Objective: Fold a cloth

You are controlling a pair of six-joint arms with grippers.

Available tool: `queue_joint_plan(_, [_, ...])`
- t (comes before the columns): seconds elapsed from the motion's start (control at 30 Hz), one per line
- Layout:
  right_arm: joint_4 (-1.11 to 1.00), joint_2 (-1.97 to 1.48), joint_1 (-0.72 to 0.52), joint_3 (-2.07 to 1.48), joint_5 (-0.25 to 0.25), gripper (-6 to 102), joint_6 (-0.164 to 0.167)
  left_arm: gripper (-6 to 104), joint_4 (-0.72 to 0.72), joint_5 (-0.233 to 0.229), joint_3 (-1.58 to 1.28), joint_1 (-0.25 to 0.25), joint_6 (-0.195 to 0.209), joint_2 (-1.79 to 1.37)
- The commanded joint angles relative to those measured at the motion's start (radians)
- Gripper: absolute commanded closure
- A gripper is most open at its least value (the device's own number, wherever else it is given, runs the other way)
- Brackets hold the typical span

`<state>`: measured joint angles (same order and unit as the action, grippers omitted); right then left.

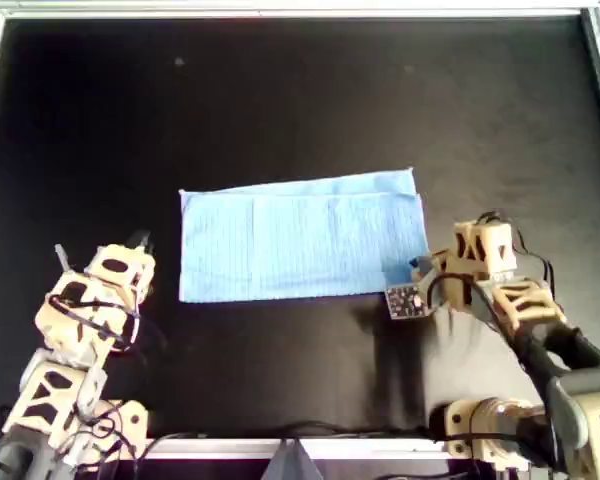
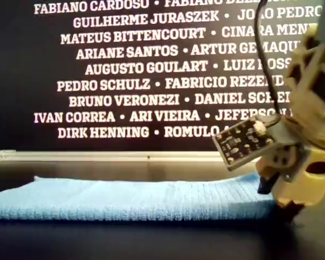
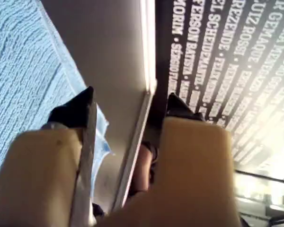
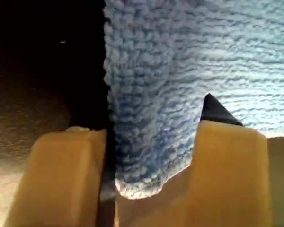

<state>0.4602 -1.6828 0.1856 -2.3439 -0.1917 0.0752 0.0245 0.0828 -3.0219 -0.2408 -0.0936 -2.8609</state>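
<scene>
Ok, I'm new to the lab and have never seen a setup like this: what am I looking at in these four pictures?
It is a robot with two arms, each ending in a pair of jaws. One picture looks straight down on the black table. One looks from low beside it, towards a wall of printed names. The other two come from cameras riding on the arms. A light-blue cloth lies flat on the table as a long rectangle. The right gripper has its jaws open around one corner of the cloth, not closed on it. The left gripper is open too, off the cloth and holding nothing.
</scene>
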Motion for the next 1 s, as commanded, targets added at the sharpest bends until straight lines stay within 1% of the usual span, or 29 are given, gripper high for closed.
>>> queue_joint_plan(0.0, [-0.023, 0.008, 0.005, 0.040, 0.009, 25, -0.005, 45, -0.002, 0.002, 0.014, 0.021, -0.008, -0.015])
queue_joint_plan(0.1, [-0.023, 0.000, 0.005, 0.040, 0.000, 30, -0.005, 45, -0.002, 0.002, 0.014, 0.021, -0.008, -0.015])
queue_joint_plan(0.17, [-0.023, -0.006, 0.003, 0.041, -0.005, 38, -0.005, 45, -0.002, 0.002, 0.014, 0.021, -0.008, -0.015])
queue_joint_plan(0.27, [-0.025, -0.017, -0.008, 0.044, -0.005, 57, -0.006, 45, -0.002, 0.002, 0.014, 0.021, -0.008, -0.015])
queue_joint_plan(0.4, [-0.025, -0.029, -0.006, 0.043, -0.006, 88, -0.006, 45, -0.002, 0.002, 0.014, 0.021, -0.008, -0.015])
queue_joint_plan(0.47, [-0.025, -0.031, -0.003, 0.044, -0.006, 99, -0.006, 45, -0.002, 0.002, 0.014, 0.021, -0.008, -0.017])
queue_joint_plan(0.5, [-0.025, -0.031, 0.002, 0.044, -0.006, 100, -0.006, 45, -0.002, 0.002, 0.014, 0.021, -0.008, -0.017])
queue_joint_plan(0.63, [-0.025, -0.058, 0.009, 0.054, -0.006, 93, -0.006, 45, -0.002, 0.002, 0.014, 0.021, -0.008, -0.037])
queue_joint_plan(0.8, [-0.025, -0.120, 0.018, 0.187, -0.008, 94, -0.006, 45, 0.000, 0.002, 0.014, 0.021, -0.008, -0.037])
queue_joint_plan(0.9, [-0.025, -0.095, 0.069, 0.295, -0.008, 94, -0.006, 45, 0.000, 0.002, 0.014, 0.021, -0.008, -0.037])
queue_joint_plan(0.97, [-0.025, -0.078, 0.127, 0.356, -0.008, 94, -0.006, 45, 0.000, 0.002, 0.014, 0.021, -0.008, -0.037])
